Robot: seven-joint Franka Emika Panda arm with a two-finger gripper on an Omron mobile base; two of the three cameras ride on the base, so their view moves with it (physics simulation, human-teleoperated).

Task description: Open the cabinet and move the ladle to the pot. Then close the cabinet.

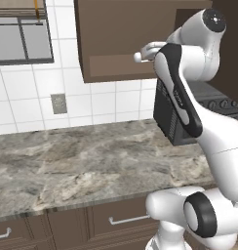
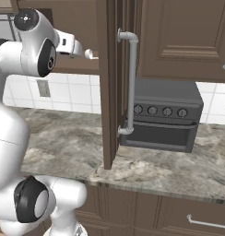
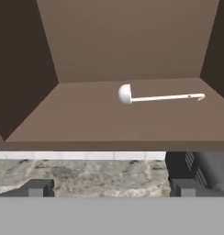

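matt wood cabinet (image 3: 127, 41), glossy ladle (image 3: 159, 97)

Cabinet (image 2: 107, 83): top cropped by frame edge. Toaster oven (image 1: 172, 114): largely behind arm in left base view. Window (image 1: 21, 31): cropped top and left. Jaws: tips half cropped.
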